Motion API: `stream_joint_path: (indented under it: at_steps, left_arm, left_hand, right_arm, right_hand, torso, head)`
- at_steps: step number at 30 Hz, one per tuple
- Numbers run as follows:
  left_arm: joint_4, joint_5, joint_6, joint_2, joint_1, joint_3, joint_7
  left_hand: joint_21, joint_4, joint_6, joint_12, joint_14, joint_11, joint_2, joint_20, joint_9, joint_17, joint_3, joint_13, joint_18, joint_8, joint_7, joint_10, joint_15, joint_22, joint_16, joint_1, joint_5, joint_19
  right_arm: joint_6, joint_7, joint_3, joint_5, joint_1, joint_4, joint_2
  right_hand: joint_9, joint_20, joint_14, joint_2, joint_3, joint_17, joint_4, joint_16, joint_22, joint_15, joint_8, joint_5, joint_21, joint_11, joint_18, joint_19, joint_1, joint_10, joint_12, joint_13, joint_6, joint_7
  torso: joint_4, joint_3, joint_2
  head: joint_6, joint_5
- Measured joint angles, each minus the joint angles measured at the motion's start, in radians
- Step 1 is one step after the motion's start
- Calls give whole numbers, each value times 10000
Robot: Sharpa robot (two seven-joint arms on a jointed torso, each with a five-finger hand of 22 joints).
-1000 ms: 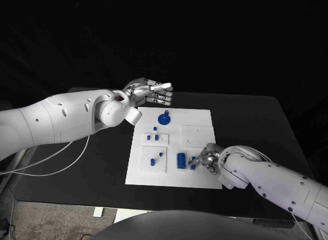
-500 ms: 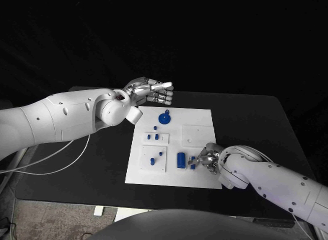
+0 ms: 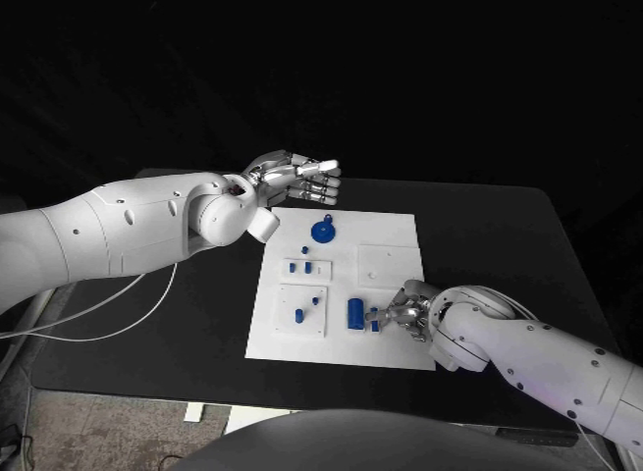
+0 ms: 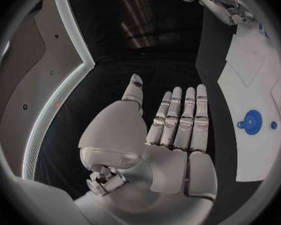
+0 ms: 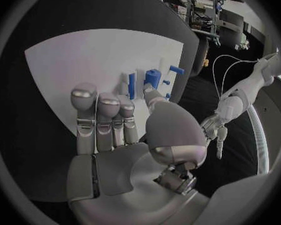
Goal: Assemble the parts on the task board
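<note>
The right hand (image 3: 403, 312) hovers low over the white task board (image 3: 385, 240) by a blue part (image 3: 355, 314), and the left hand (image 3: 295, 179) hangs open, holding nothing

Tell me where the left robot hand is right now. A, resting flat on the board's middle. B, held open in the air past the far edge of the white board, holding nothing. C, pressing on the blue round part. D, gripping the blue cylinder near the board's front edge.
B: the left robot hand hangs beyond the task board with straight fingers and an empty palm.
</note>
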Motion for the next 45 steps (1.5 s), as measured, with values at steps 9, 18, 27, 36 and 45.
stream_joint_path:
  at_steps: [9, 18, 27, 36, 45]
  left_arm:
    - [-11, -2, 4, 1, -7, 0, 0]
    - [-12, -7, 10, -7, -12, 0, -4]
    - [0, -20, 15, -29, -15, 0, -6]
    - [5, -34, 19, -39, -20, 0, -6]
    - [8, -45, 23, -34, -24, 0, -7]
  left_hand:
    - [0, 21, -35, 0, -34, 0, -1, 0, 0, 0, -21, 0, 0, 0, 35, 0, 34, 0, 0, 1, -5, 0]
    - [0, 21, -35, 0, -34, 0, -1, 0, 0, 0, -21, 0, 0, 0, 35, 0, 34, 0, 0, 1, -5, 0]
    - [0, 20, -35, 0, -34, 0, -1, 0, 0, 0, -21, 0, 0, 0, 35, 0, 34, 0, 0, 1, -5, 0]
    - [0, -2, -35, 0, -34, 0, 38, 0, 0, 0, 2, 0, 0, 0, 35, 0, 34, 0, 0, 41, -5, 0]
    - [0, -2, -35, 0, -34, 0, 38, 0, 0, 0, 2, 0, -1, 0, 35, 0, 34, 0, 0, 41, -5, 0]
  right_arm:
    - [-22, 43, -6, -44, -9, 16, -17]
    - [-117, 193, -10, -50, -15, 110, -201]
    - [-325, 685, 58, -66, -20, 693, -715]
    - [-526, 1464, 125, -353, -19, 1230, -820]
    - [-567, 1735, 71, -1419, -63, 1227, -561]
  right_hand:
    - [11, 0, -1, 8, -1, 0, 52, -37, 8, 1, 0, -26, -39, 0, 0, 0, 86, 0, 0, -8, 0, 0]
    - [-35, 0, -1, -42, 1044, -1, -606, -37, 7, 2, 0, -440, -39, 0, 0, 0, 140, 0, 0, -7, 0, 0]
    - [124, -22, 36, -158, 1061, 110, -851, 19, 6, -35, 0, -164, 275, -91, 0, -22, 446, 201, 448, 309, 290, -107]
    - [3136, -270, 2, -263, 95, 131, -1473, 81, 5, -257, 31, 1091, 409, -254, -99, -9, 1153, 356, 685, 651, 668, -427]
    - [9005, -274, 37, -542, 142, 131, -1421, 81, 4, -292, 22, 1191, 409, -326, -157, -15, 1302, 359, 671, 729, 444, -662]
  torso:
    - [0, -1, 0]
    - [-2, -3, -1]
    - [-11, 0, -3]
    - [-3, 5, -2]
    - [2, -6, -2]
  head:
    - [-27, 10]
    - [-38, 20]
    - [-44, 29]
    - [-57, 19]
    - [-78, 18]
